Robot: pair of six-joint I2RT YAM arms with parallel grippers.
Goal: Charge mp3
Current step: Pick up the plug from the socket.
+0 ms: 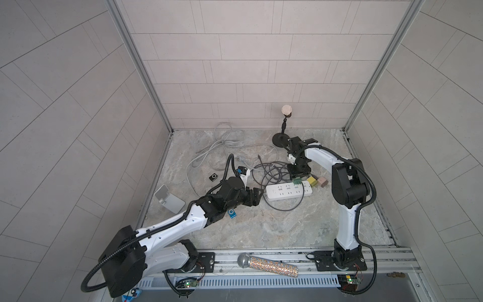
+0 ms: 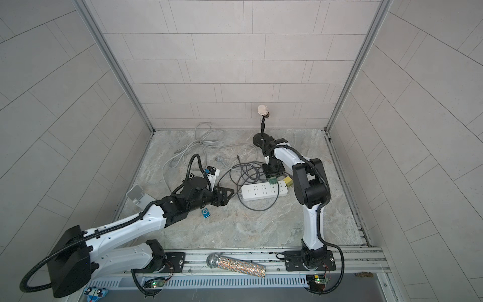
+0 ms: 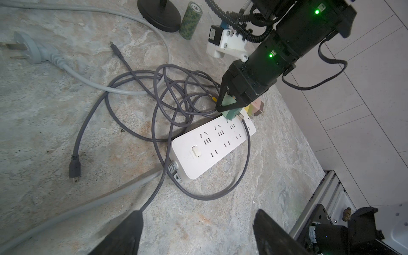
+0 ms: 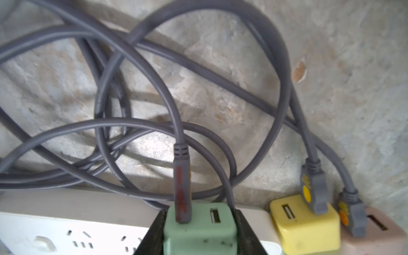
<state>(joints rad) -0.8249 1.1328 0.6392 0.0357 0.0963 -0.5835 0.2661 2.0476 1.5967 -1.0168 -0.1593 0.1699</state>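
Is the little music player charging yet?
Not yet. Done: a grey cable is already plugged into the green charger. In hand: the right gripper is clamped on that charger at the white power strip. Left: the blue mp3 player and the black mp3 player both lie apart, no cable in them; the left gripper is open and empty.

My left arm (image 1: 177, 224) stretches low and forward, left gripper (image 1: 256, 196) fingers spread wide. My right arm (image 1: 345, 224) folds over, right gripper (image 3: 229, 106) pointing down, fingers pinching the green charger (image 4: 199, 234).
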